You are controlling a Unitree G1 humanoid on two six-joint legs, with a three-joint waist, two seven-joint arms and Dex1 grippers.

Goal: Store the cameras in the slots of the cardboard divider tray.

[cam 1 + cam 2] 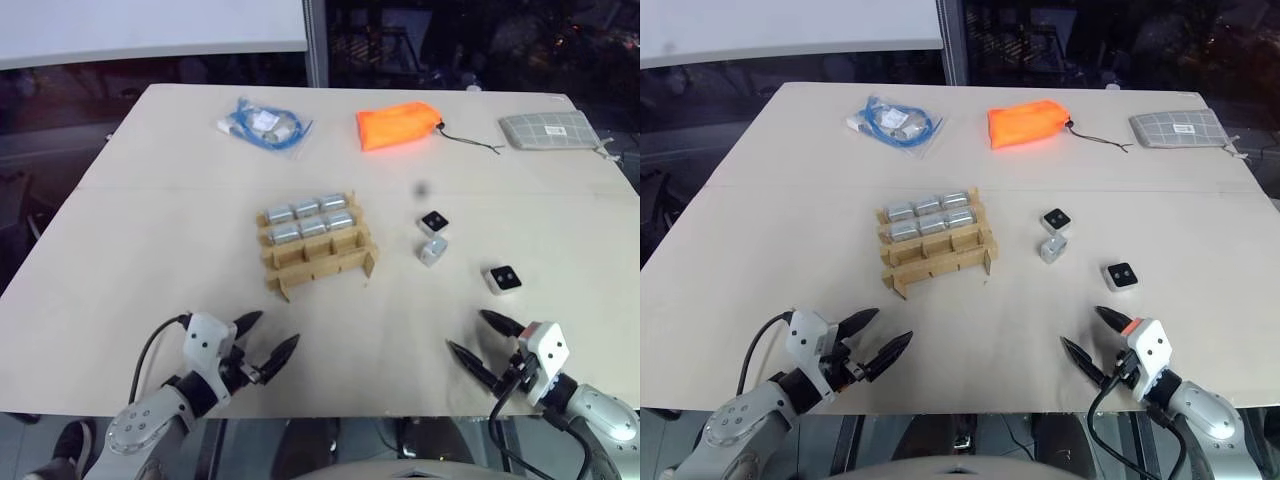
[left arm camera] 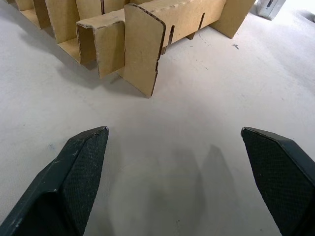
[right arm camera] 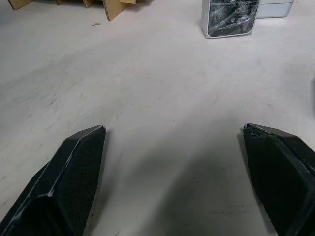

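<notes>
My left pincer [image 1: 268,337]: released, empty, over the near tabletop [image 1: 130,220] edge. My right pincer [image 1: 483,341]: released, empty, likewise. Tray [image 1: 318,253]: mid-tabletop, ahead of left pincer; six cameras [image 1: 310,218] slotted in its far rows. Loose cameras: three, right of tray, nearest [image 1: 503,279] just ahead of right pincer.

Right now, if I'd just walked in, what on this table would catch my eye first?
Probably the bright orange pouch at the far edge, with a clear bag of blue cable to its left. In the middle sits the cardboard divider tray, six silvery cameras filling its far rows, while three loose cameras lie on the table to its right. Nearest you, the left gripper and right gripper hover open and empty.
</notes>
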